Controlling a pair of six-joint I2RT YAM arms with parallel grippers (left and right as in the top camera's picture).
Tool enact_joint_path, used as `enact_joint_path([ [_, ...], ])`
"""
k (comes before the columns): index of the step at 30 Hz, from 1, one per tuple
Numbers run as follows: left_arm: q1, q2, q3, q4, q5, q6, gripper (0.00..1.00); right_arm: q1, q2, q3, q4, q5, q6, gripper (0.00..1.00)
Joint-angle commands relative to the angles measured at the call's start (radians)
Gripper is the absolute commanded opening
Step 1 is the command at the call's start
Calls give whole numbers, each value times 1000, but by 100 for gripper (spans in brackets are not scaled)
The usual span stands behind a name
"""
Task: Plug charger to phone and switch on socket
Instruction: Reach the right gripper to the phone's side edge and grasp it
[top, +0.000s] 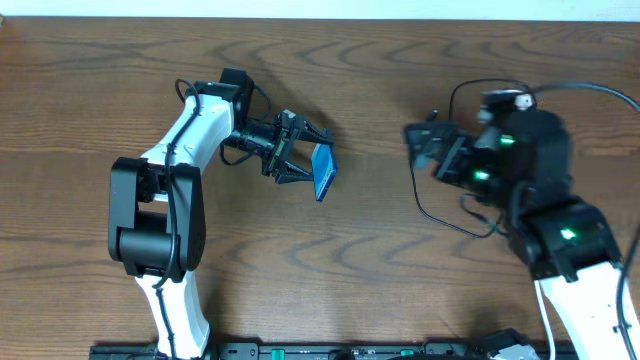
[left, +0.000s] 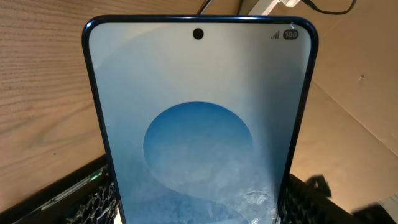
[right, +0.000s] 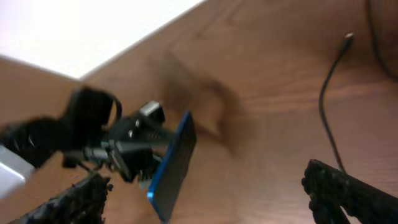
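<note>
left gripper (top: 312, 158): closed on the phone (top: 324, 170), gripping its lower end between both fingers (left: 93, 199); the phone sits left of the table's centre, standing on edge and tilted; its blue screen faces back toward the left wrist camera and fills that view; whether its lower edge touches the wooden table (top: 360, 270) cannot be told.

right gripper (right: 205, 183): jaws set wide, nothing between them; its fingers (right: 348, 193) show at the near edges of the right wrist view, and the arm is blurred in the overhead view; it stands right of the phone and well apart from it.

charger (top: 432, 214): thin black cable lying loose on the table between the phone and the right arm; its plug tip (right: 349, 38) rests on the wood at the far right, not held, apart from the phone.
</note>
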Motion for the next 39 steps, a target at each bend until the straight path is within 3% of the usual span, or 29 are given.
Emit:
enact_joint_path([
  [1,-2,-32,-1,3,47,-5,72,149,66,81,-39,219,29,95],
  [7,-2,-32,-1,5,47,-5,72,356,188,102,-54,334,165,89],
  [18,-2,-32,-1,5,47,-6,72,583,341,102,-32,594,349,85],
  [22,-2,-32,-1,5,47,-5,72,609,401,102,-24,628,402,84],
  [30,-2,-32,-1,5,47,-6,72,618,473,102,10,629,408,64],
  [39,-2,-32,-1,5,47,-6,72,618,514,102,79,639,408,51],
])
